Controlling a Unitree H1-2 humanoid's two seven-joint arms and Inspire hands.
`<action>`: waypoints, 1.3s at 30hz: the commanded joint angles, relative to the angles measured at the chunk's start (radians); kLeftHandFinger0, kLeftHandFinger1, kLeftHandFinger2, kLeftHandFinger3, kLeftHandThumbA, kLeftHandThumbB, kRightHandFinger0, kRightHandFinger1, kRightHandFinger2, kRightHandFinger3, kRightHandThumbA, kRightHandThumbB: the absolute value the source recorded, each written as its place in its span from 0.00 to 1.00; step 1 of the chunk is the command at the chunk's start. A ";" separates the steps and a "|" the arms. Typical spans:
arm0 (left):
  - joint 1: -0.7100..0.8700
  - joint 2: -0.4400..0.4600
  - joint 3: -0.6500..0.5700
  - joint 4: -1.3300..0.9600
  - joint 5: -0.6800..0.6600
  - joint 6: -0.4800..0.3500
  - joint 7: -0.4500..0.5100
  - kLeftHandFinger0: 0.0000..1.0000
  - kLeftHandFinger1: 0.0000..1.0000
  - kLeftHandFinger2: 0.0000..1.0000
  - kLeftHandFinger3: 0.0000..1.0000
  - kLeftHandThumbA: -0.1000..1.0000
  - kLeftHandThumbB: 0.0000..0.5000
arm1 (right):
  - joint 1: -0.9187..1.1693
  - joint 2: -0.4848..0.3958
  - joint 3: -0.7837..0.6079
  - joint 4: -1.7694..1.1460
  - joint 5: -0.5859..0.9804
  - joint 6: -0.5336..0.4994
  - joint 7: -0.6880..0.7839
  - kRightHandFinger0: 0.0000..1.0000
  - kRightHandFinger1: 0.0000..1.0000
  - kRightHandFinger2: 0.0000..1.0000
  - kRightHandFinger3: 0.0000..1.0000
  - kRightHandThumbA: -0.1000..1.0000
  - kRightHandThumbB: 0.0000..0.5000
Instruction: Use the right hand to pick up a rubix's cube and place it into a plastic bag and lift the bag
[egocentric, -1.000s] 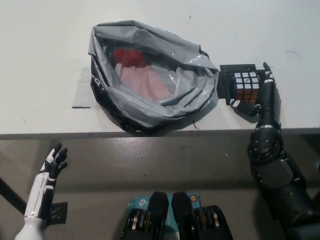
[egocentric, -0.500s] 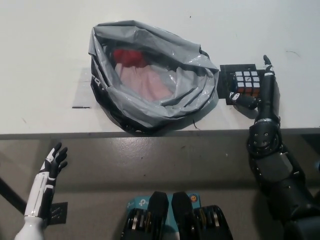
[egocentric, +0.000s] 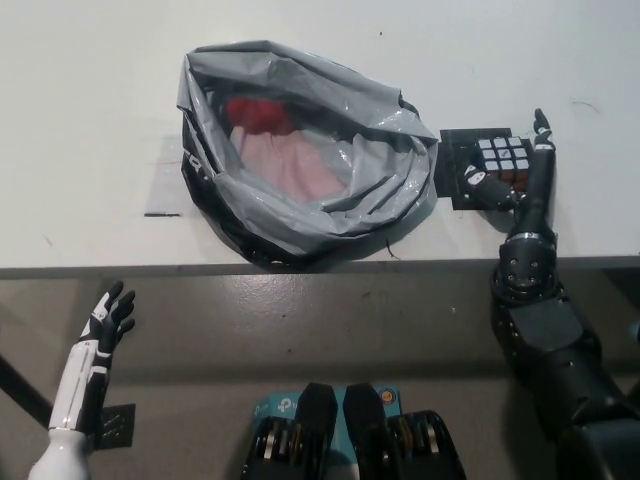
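Your right hand (egocentric: 508, 180) is open around the rubix's cube (egocentric: 503, 158) on the bench (egocentric: 90, 120), just beside the plastic bag (egocentric: 300, 150) — rigid, light, slick-faced, so be gripping opposite faces. Left hand (egocentric: 105, 320) is resting low, fingers spread.

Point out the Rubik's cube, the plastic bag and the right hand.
Rubik's cube (egocentric: 503, 158), head view, on its top face of coloured tiles.
plastic bag (egocentric: 385, 125), head view, on the grey rim at its right side.
right hand (egocentric: 512, 178), head view, on the black hand open round the cube.
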 joint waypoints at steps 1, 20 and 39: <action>-0.015 0.010 0.008 -0.030 0.001 -0.028 -0.001 1.00 1.00 1.00 1.00 1.00 0.36 | -0.073 -0.005 -0.006 0.005 0.030 0.044 -0.030 0.84 0.94 1.00 1.00 0.68 0.78; -0.038 0.011 0.017 -0.021 -0.007 -0.029 0.001 1.00 1.00 1.00 1.00 1.00 0.36 | -0.108 -0.025 0.013 0.095 0.025 0.034 -0.147 0.00 0.13 0.48 0.44 0.00 0.48; -0.046 0.013 0.015 -0.009 -0.002 -0.039 0.001 1.00 1.00 1.00 1.00 1.00 0.29 | -0.134 0.001 -0.277 -0.010 0.434 -0.043 0.168 0.00 0.26 0.75 0.77 0.00 0.31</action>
